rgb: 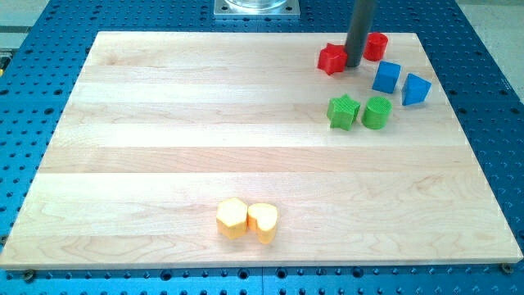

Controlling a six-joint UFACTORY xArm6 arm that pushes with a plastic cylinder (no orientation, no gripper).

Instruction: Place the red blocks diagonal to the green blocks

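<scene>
1. Camera view, task things: the red star-shaped block (332, 59) and the red cylinder (376, 46) are found at the far right of the table (164, 123), with my tip (354, 65) set down between them, touching or almost touching the star block's right side. The green star-shaped block (344, 111) and the green cylinder (377, 112) are seen side by side, nearer than the reds and slightly to the right of the red star.

2. Hand: no hand is carried; only a straight dark rod is seen, so nothing can be opened, closed or held, and blocks can only be pushed.

3. Progress: the reds are judged to lie roughly straight beyond the greens, not clearly off a corner of the pair. The task is therefore taken as under way but unfinished: the two reds are split by the rod and are yet to be gathered at a diagonal spot.

4. Surroundings: a blue cube (386, 76) and a blue wedge-like block (415, 88) are placed just beyond the greens, toward the right, so the far-right corner is judged crowded. A yellow hexagonal block (232, 218) and a yellow heart-shaped block (263, 221) are seen touching, near the table's near edge, well apart from the work.
</scene>
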